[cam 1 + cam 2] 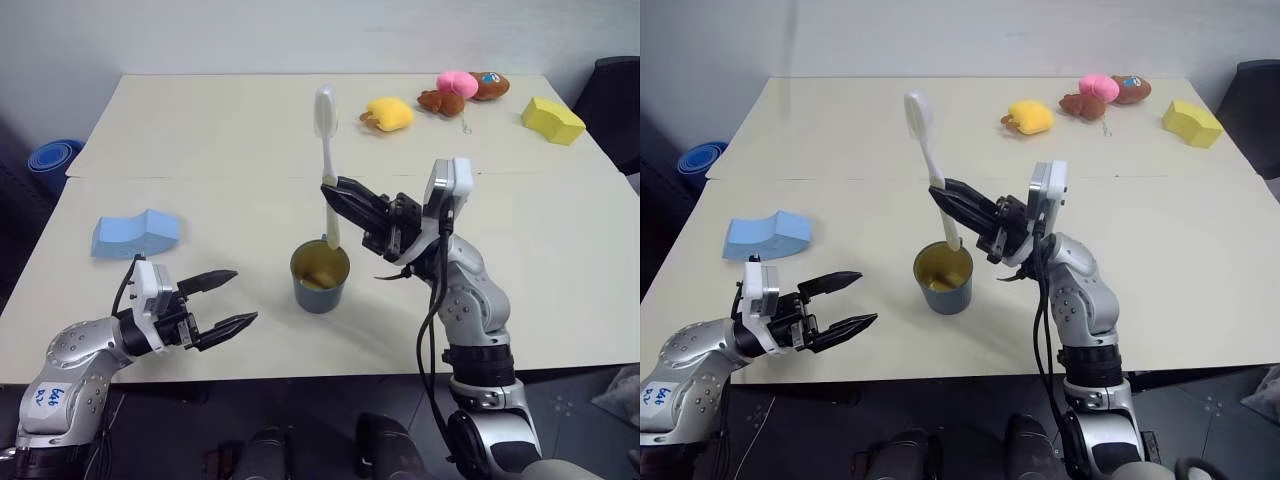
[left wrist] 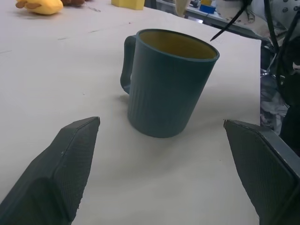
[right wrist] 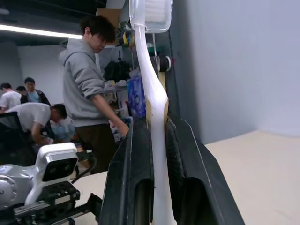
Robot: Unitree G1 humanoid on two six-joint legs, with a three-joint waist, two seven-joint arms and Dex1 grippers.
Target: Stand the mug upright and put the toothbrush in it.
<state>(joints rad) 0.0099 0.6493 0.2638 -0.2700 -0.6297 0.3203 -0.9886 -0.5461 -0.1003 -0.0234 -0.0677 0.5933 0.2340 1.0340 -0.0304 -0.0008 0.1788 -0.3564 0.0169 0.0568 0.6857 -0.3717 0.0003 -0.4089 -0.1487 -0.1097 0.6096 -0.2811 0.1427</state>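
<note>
Nearest the head camera, the left gripper (image 1: 224,299) hovers over the table's (image 1: 560,260) front edge, its 2 fingers spread wide and empty, aimed at the mug (image 1: 320,276). That mug stands upright at mid-table. Above it, the right gripper (image 1: 334,189) clamps the toothbrush (image 1: 326,150) vertically, bristles up, lower end still above the mug's rim.

Only a small white sticker (image 1: 52,396) on the left forearm, with blue handwritten marks too small to make out. Nothing else legible anywhere.
</note>
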